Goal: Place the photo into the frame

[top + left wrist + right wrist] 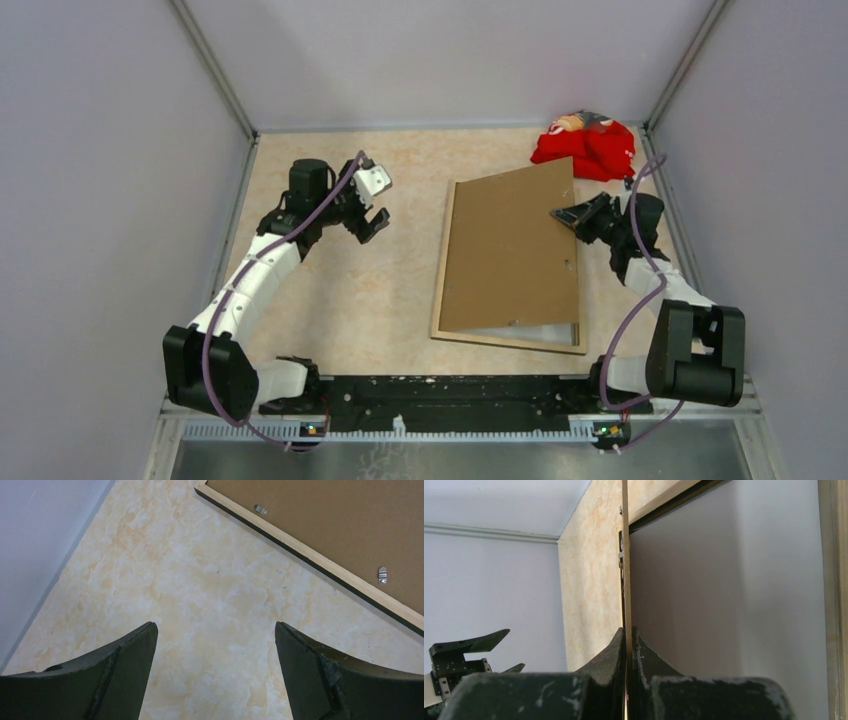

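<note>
Right gripper (629, 636): closest to the lens in its own wrist view. It is clamped shut on the right-hand edge of the backing board (510, 250), which shows edge-on as a thin line between the two pads. Pinching only the rim lets it tip the board like a lid.
Photo (724, 605): a pale, plain sheet lying inside the frame, under the raised board. It reads as the print's white back, so the picture would be facing down. No printed side shows, so this is a judgement.
Frame (500, 342): lies flat on the table (380, 300) with its light wood back upward, probably so it can be loaded from behind.
Backing board: plain brown, down along the frame's left rail and lifted clear on the frame's right side. It is tilted, not seated in the recess.
Metal tabs (382, 575): small silver pieces just inside the frame's left rail, lying over the board's edge. They look meant to lock the board down.
Left gripper (375, 203): jaws spread wide and holding nothing. It hovers over bare table left of the frame, near its far left corner, and looks placed to steady the frame or turn the tabs.
Red cloth (585, 148): crumpled just beyond the frame's far right corner. Whether it touches the board cannot be told.
Likely step: closing the board over the sheet. A skewed board could catch on the rail.
</note>
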Controlling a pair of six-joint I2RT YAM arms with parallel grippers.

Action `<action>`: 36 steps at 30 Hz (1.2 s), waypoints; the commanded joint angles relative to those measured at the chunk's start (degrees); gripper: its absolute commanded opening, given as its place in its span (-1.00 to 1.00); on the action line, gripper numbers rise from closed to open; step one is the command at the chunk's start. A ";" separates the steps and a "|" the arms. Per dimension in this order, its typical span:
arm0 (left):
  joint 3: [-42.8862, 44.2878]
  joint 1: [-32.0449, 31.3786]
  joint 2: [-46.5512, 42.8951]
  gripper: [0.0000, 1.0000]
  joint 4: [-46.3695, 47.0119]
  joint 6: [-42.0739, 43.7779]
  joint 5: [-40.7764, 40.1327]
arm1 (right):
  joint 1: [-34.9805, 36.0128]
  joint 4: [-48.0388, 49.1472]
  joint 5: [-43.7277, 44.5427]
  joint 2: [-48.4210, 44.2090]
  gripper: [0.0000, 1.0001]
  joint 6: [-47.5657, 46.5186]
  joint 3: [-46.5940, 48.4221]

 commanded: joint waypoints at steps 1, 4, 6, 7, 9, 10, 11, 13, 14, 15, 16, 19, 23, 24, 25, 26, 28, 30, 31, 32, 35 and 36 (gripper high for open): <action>-0.23 -0.20 -0.54 0.87 0.55 0.44 0.59 | -0.34 4.84 0.25 -0.58 -1.00 0.56 -1.36; -0.22 -0.20 -0.56 0.87 0.43 0.40 0.60 | -0.34 4.18 1.32 -0.70 -1.00 -0.56 -1.83; -0.22 -0.20 -0.63 0.87 0.39 0.35 0.65 | -0.35 1.78 1.09 0.19 -1.00 -2.27 -0.65; -0.22 -0.20 -0.68 0.87 0.39 0.35 0.70 | -0.38 0.69 0.68 0.86 -0.93 -3.13 0.03; -0.18 -0.20 -0.62 0.88 0.41 0.29 0.87 | -0.30 -2.42 -0.10 2.22 -0.55 -5.15 1.95; -0.14 -0.20 -0.55 0.88 0.40 0.20 0.91 | -0.21 -4.38 -0.17 2.75 -0.39 -6.73 3.10; -0.09 -0.20 -0.53 0.87 0.39 0.18 0.92 | 0.02 -6.61 0.04 2.97 -0.24 -8.21 4.00; -0.05 -0.20 -0.47 0.88 0.20 0.18 0.96 | 1.04 -10.29 1.19 2.73 0.00 -11.43 6.03; -0.05 -0.20 -0.46 0.88 0.07 0.29 1.00 | 2.17 -13.10 3.05 2.42 0.09 -13.11 7.28; -0.04 -0.20 -0.42 0.89 -0.09 0.41 1.00 | 3.08 -16.91 5.04 2.26 0.17 -14.90 8.72; -0.04 -0.20 -0.34 0.89 -0.11 0.39 0.93 | 3.91 -19.46 6.85 2.13 0.23 -16.19 10.08; 0.00 -0.19 0.09 0.89 -0.35 0.29 0.92 | 6.93 -28.16 14.55 3.14 0.47 -19.81 15.43; 0.09 -0.20 0.20 0.89 -0.62 0.25 0.86 | 11.57 -37.21 24.71 5.43 0.58 -24.11 21.79; 0.06 -0.20 0.16 0.88 -0.74 0.33 0.79 | 12.09 -38.03 25.78 5.80 0.58 -24.43 22.40; 0.04 -0.20 0.17 0.88 -0.74 0.42 0.74 | 12.44 -38.56 26.47 6.10 0.59 -24.60 22.80; 0.07 -0.18 0.18 0.88 -0.92 0.44 0.82 | 12.79 -39.25 27.33 6.52 0.60 -24.86 23.23; 0.13 -0.20 0.23 0.88 -1.15 0.60 0.79 | 13.73 -40.79 29.09 7.65 0.62 -25.70 24.28; 0.13 -0.20 0.32 0.88 -1.37 0.66 0.64 | 14.76 -42.02 29.84 8.68 0.63 -26.15 24.97; 0.13 -0.20 0.37 0.88 -1.49 0.74 0.57 | 15.16 -42.23 30.12 8.89 0.64 -26.18 25.04; 0.13 -0.20 0.42 0.88 -1.53 0.83 0.56 | 15.61 -42.45 30.72 8.96 0.64 -26.18 25.06; 0.13 -0.20 0.49 0.88 -1.58 0.84 0.76 | 16.18 -42.27 31.40 8.77 0.65 -25.71 24.76; 0.13 -0.20 0.55 0.88 -1.57 0.74 0.81 | 16.18 -42.35 31.56 8.71 0.66 -25.66 24.84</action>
